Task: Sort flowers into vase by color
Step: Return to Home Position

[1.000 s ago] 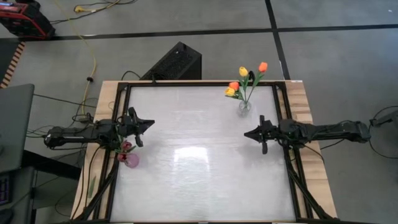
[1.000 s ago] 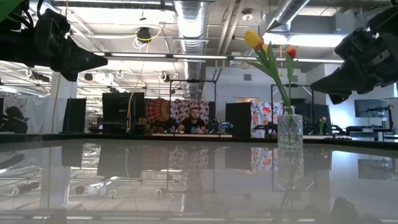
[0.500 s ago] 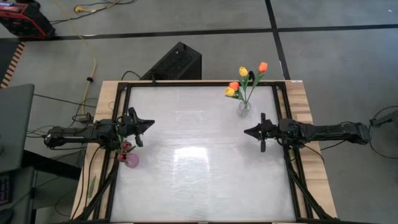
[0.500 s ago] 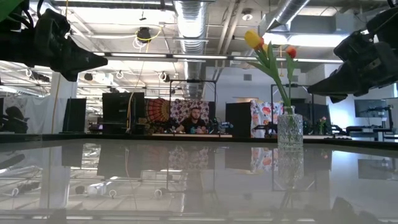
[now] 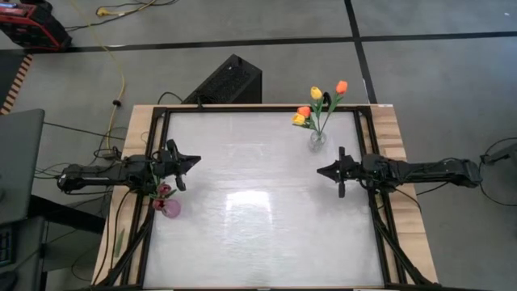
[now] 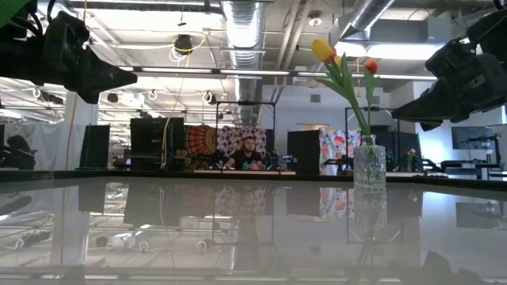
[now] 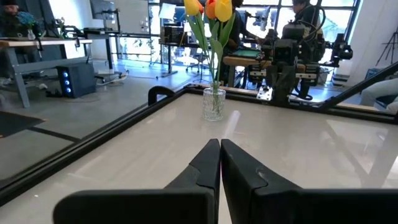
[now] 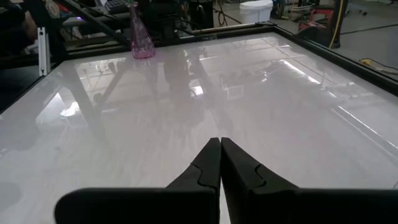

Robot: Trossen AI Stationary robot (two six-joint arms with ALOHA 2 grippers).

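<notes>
While hovering over the bench point(image 5: 258, 242) with fingers pressed together: left hand point(image 5: 197, 161) just beside pink vase point(image 5: 170, 208) of maroon tulips point(image 5: 164, 191); right hand point(image 5: 319, 171) nearer clear vase point(image 5: 317, 137) of yellow and orange tulips point(image 5: 316, 93), stems upright; seemingly nothing left to grasp

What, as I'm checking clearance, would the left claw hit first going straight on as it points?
Likely the clear vase holding tulips, nearly dead ahead of the shut left claw; relative height is unclear.
</notes>
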